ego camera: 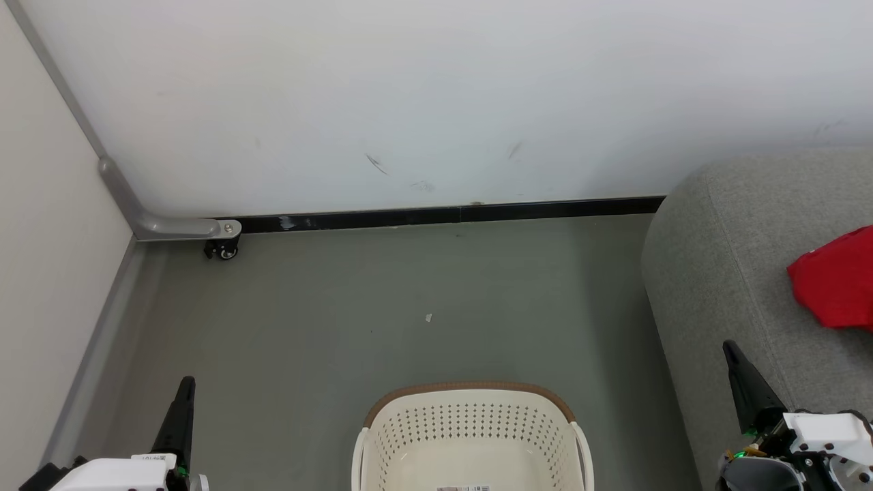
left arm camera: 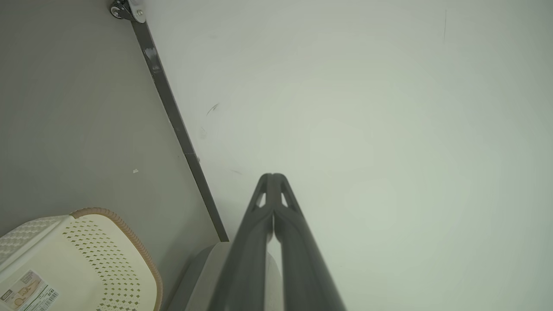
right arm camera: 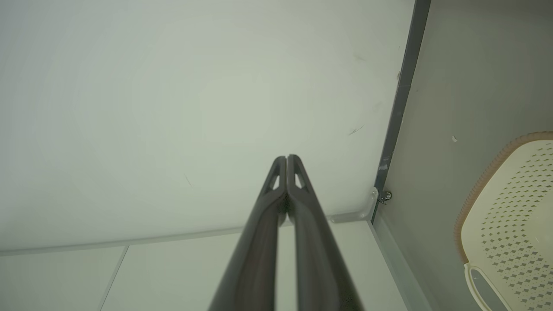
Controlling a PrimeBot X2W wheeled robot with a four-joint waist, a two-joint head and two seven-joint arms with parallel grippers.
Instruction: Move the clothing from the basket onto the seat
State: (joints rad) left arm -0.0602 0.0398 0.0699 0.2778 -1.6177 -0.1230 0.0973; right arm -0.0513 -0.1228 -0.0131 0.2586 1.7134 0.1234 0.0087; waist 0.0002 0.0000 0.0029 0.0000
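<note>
Left gripper point(left arm camera: 273, 177), right gripper point(right arm camera: 286, 158) both closed, red clothing point(ego camera: 835, 281) on grey seat point(ego camera: 719, 266), cream perforated basket point(ego camera: 470, 417)

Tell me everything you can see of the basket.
The basket is cream-white plastic with rounded corners, walls pierced by rows of small holes, a brown rim and side handles. It stands upright on the grey floor, left of the sofa and apart from it. Its visible inside is bare save a label. Its near end is cut off.

Red clothing point(ego camera: 835, 279), light-grey seat point(ego camera: 723, 273), cream basket point(ego camera: 470, 436) with diamond perforations and a brown rim.
</note>
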